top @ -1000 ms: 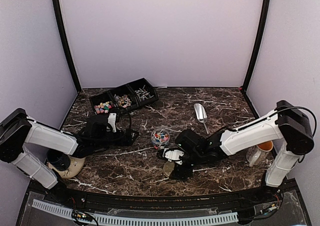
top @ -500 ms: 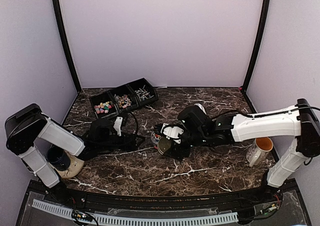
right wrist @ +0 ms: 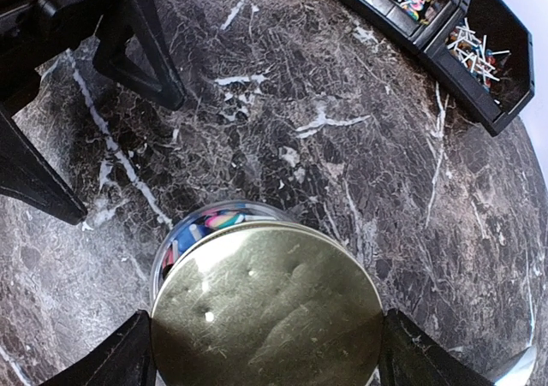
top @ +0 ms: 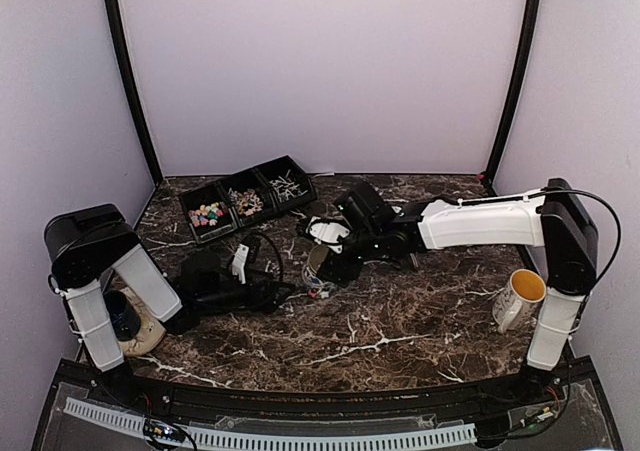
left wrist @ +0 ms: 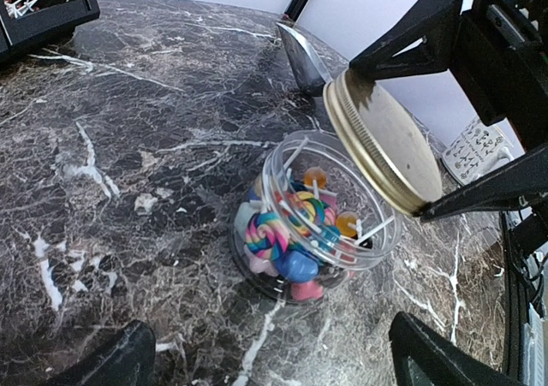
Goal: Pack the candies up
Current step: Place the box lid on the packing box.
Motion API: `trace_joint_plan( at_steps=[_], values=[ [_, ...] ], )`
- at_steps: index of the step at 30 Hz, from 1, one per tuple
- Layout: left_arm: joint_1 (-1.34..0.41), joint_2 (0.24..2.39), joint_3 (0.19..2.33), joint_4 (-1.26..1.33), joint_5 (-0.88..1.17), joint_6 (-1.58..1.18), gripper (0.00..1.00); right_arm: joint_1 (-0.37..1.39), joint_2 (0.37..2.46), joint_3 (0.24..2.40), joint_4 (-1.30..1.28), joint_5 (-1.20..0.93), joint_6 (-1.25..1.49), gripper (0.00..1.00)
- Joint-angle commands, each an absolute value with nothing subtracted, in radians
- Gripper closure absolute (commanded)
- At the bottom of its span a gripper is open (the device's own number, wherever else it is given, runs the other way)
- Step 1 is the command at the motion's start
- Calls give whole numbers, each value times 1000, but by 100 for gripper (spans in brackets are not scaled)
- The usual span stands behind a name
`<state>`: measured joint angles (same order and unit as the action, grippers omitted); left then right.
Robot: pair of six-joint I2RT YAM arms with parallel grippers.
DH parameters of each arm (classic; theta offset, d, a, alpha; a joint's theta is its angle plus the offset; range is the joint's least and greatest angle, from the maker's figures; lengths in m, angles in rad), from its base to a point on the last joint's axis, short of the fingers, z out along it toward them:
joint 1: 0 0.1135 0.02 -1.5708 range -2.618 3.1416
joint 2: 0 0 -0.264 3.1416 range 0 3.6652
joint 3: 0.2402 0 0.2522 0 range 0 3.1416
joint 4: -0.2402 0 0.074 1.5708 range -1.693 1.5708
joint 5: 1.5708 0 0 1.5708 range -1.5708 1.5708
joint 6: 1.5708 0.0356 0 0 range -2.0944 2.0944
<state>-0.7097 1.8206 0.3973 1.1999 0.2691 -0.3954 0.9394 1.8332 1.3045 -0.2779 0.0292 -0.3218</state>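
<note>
A clear glass jar [top: 318,284] stands on the marble table, filled with candies [left wrist: 287,232]: swirl lollipops, blue and pink pieces, white sticks. My right gripper [top: 327,261] is shut on a gold metal lid [right wrist: 267,313] and holds it tilted just above the jar's far rim; the lid [left wrist: 381,142] covers part of the jar mouth [right wrist: 201,223]. My left gripper [left wrist: 274,360] is open and low on the table, its jaws wide apart on the near side of the jar [left wrist: 312,223], not touching it. In the top view the left gripper [top: 275,293] lies left of the jar.
A black three-bin tray [top: 245,199] at the back left holds more candies [top: 207,212] and white sticks [top: 288,184]. A metal scoop [left wrist: 300,56] lies behind the jar. A white mug [top: 520,296] stands at the right, a dark cup on a beige saucer [top: 125,321] at the left.
My right gripper has carried the lid from the table's front middle up and back to just over the jar. My left gripper has slid right toward the jar.
</note>
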Motion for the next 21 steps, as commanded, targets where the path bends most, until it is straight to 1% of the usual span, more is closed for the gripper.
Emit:
trace_joint_plan(
  at_steps=[1,15,21],
  values=[
    [-712,1858,405,1336,296,-371,2,938,1859,1350,-298,-18,-338,21],
    [-712,1969,359,1573,283,-409,2,917,1939,1439,-367,-89,-301,20],
    [-712,1973,353,1591,277,-411,2,909,1960,1451,-380,-110,-277,20]
  ],
)
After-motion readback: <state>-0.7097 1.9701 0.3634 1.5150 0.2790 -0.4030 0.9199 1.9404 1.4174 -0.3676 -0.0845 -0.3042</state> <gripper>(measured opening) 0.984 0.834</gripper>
